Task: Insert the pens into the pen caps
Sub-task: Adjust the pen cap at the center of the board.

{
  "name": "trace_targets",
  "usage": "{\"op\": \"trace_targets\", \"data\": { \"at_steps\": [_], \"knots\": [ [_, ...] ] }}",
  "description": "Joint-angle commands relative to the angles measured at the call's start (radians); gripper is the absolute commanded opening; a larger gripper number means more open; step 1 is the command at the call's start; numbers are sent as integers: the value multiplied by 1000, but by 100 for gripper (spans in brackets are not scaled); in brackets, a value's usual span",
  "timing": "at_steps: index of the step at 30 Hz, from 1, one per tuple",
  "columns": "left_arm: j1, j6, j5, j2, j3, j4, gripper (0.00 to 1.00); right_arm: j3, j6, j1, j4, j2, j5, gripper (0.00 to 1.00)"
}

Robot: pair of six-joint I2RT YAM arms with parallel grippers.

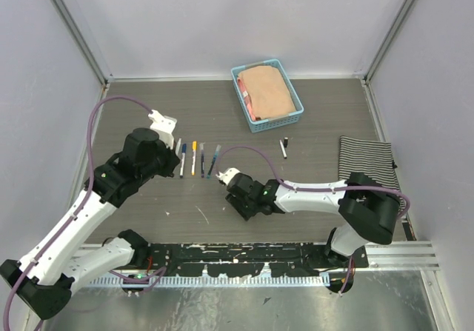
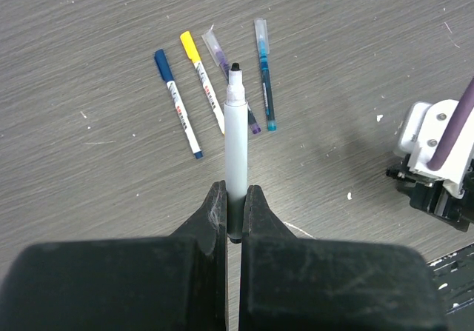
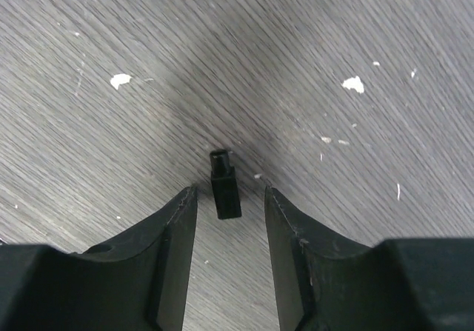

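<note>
My left gripper [image 2: 235,198] is shut on the rear end of a grey-white pen [image 2: 235,138], whose bare black tip points away from me, above the table. Beyond it lie several capped pens in a row: a blue-capped one [image 2: 178,101], a yellow-capped one [image 2: 204,83], a purple one with a clear cap [image 2: 229,79] and a teal one with a clear cap [image 2: 264,75]. My right gripper [image 3: 231,198] is open, low over the table, with a small black pen cap [image 3: 224,184] lying between its fingertips. In the top view the right gripper [image 1: 224,177] sits just below the pen row [image 1: 194,158].
A blue basket [image 1: 238,81] holding a tan cloth stands at the back. One more pen [image 1: 284,147] lies right of centre. A striped cloth [image 1: 366,164] lies at the right edge. The right gripper's white mount [image 2: 433,142] shows in the left wrist view.
</note>
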Motion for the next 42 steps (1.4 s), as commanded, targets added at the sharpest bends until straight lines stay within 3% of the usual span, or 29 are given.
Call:
{"op": "trace_targets", "data": {
  "at_steps": [1, 18, 31, 42],
  "knots": [
    [5, -4, 4, 2, 21, 23, 0, -36, 56, 7, -29, -58, 63, 47],
    [5, -4, 11, 15, 21, 31, 0, -15, 135, 6, -74, -48, 202, 46],
    [5, 2, 6, 16, 30, 31, 0, 87, 172, 4, -64, 67, 285, 47],
    [5, 3, 7, 28, 36, 33, 0, 80, 308, 5, -89, -68, 403, 47]
  ]
}}
